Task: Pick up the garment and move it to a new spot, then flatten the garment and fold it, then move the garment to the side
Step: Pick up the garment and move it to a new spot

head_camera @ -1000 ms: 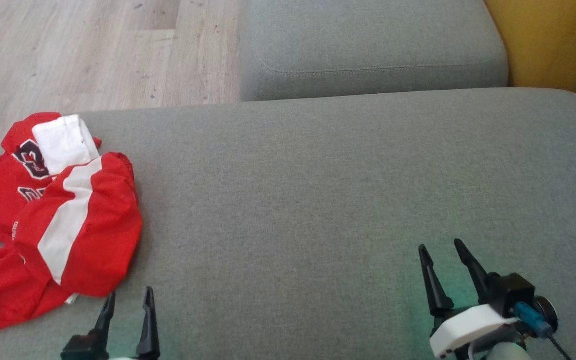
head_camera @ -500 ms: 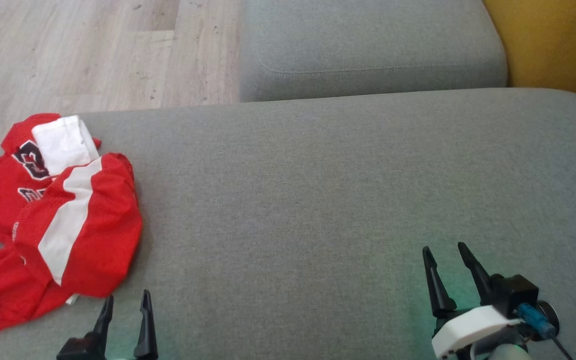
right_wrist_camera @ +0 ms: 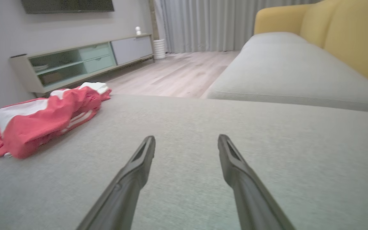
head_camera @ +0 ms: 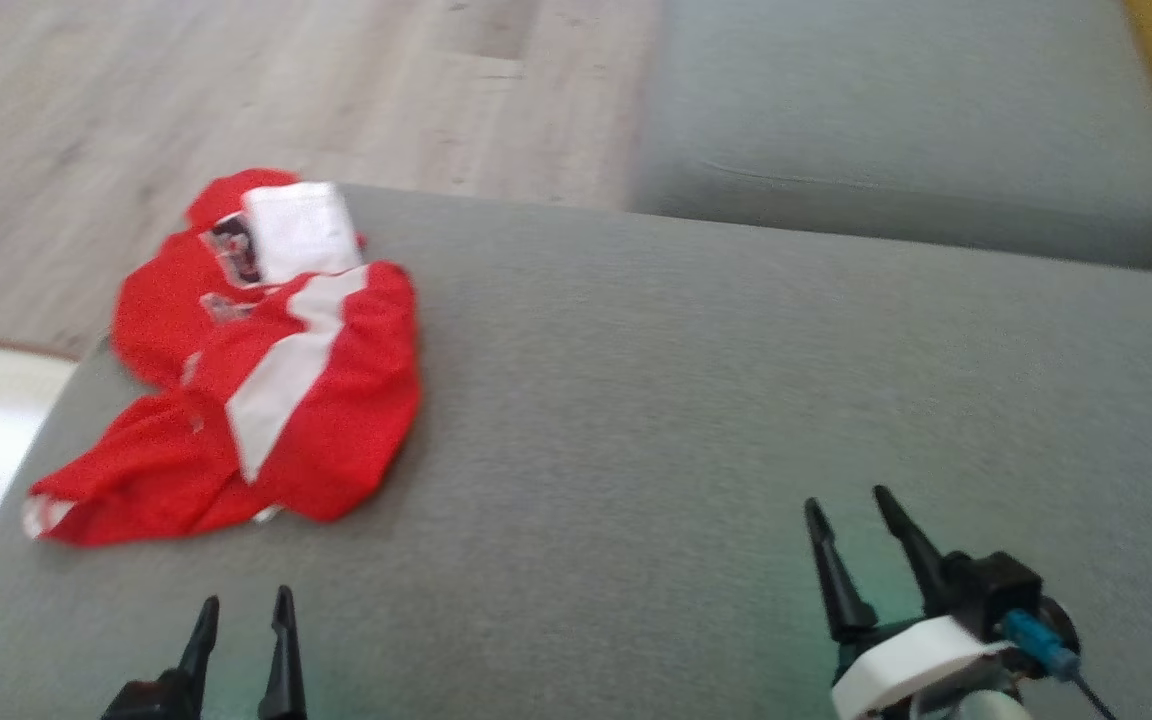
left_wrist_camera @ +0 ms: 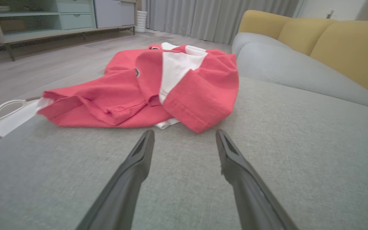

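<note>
The red-and-white garment [head_camera: 276, 390] lies crumpled on the grey cushion [head_camera: 696, 400], up near its far left corner. The left hand [head_camera: 246, 597] hovers just short of it, fingers spread and empty. The right hand [head_camera: 848, 497] sits well apart over bare cushion, also spread wide, gripping nothing. Wooden floor [head_camera: 136, 100] lies beyond.

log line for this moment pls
stage: pickup not started | shirt: crumpled on cushion, left end | left claw: open, near shirt, not touching | right claw: open, empty
</note>
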Motion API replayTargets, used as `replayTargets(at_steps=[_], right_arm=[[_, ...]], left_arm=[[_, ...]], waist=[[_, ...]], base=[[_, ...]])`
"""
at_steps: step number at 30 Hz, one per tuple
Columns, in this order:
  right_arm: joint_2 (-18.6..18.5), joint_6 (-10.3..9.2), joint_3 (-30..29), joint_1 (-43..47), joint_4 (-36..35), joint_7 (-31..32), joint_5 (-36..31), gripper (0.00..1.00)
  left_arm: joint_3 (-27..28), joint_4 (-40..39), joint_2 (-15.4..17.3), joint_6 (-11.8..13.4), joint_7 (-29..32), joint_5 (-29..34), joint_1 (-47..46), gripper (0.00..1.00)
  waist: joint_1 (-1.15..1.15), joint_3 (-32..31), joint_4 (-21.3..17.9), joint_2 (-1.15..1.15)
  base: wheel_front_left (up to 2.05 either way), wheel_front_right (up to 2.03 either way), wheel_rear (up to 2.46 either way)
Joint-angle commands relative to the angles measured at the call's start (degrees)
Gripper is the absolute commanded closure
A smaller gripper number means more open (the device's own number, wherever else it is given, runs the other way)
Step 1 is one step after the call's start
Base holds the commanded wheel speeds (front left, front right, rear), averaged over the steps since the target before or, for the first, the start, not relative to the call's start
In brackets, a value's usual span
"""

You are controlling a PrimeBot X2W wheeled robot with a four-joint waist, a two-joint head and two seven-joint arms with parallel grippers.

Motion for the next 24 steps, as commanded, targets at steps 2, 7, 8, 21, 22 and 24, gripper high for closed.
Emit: replayTargets(at_steps=[2,7,8,21,22,24], right_arm=[[-0.17,-0.04,2.92,-2.34,-1.85,-0.78,0.56,0.0],[-0.17,-0.04,5.81,-3.28,-1.48,-0.78,0.69,0.0],[-0.17,-0.04,6.05,-3.46,-1.46,-0.78,0.58,0.0],[-2.48,-0.04,6.71,-9.79,-3.97,-0.78,-2.8,0.0],[-2.65,-0.04,6.84,-10.36,-4.16,-0.78,-2.91,0.0],[-2.91,-0.04,7.1,-11.37,-4.45,-0.78,-2.98,0.0]], left_arm=[[2.7,-1.56,0.84,0.03,-0.71,-0.26,-1.44,0.0],[3.23,-2.77,1.01,-0.37,-0.71,-0.87,-1.36,0.0],[3.39,-3.15,1.0,-0.47,-0.71,-1.17,-1.68,0.0],[4.18,-4.12,2.81,-1.93,10.47,-7.37,-21.46,0.0],[4.24,-3.11,3.39,-1.88,12.31,-7.66,-23.33,0.0],[4.51,-0.73,4.1,-1.79,15.53,-8.55,-26.77,0.0]], waist=[[0.0,-0.47,5.27,0.0],[0.0,0.18,6.19,0.0],[0.0,0.45,6.07,0.0],[0.0,15.03,1.26,0.0],[0.0,16.14,0.9,0.0],[0.0,18.17,0.26,0.0]], base=[[0.0,0.0,0.0],[0.0,0.0,0.0],[0.0,0.0,0.0],[0.0,0.0,0.0],[0.0,0.0,0.0],[0.0,0.0,0.0]])
